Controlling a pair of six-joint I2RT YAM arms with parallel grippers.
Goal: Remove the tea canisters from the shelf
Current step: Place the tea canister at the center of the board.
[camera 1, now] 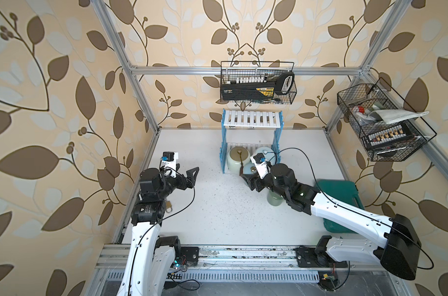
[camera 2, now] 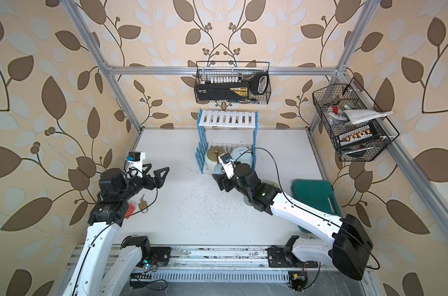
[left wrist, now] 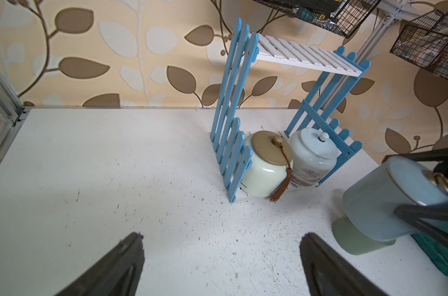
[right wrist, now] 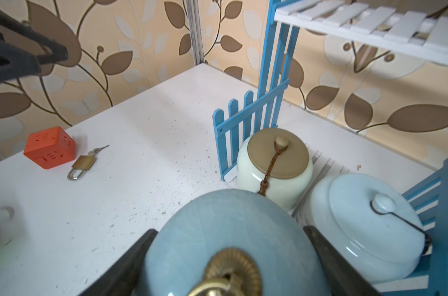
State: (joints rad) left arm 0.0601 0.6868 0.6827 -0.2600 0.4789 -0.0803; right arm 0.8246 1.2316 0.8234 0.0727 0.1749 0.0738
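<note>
Removal partly done: light blue canister [left wrist: 386,197] clenched in right jaws, yellow-green canister [left wrist: 356,238] on surface [left wrist: 115,166], cream tasselled jar [left wrist: 261,176] and white-blue jar [left wrist: 312,164] left on shelf [left wrist: 307,57]; left jaws released.

Left arm [camera 1: 141,230] was bent by the worktop's left edge, left gripper [camera 2: 159,167] level, jaws wide apart, empty. Right arm [camera 1: 345,212] stretched from the near right corner toward mid-worktop, right gripper [right wrist: 229,230] clamped around a tilted light blue canister [left wrist: 386,200].
</note>
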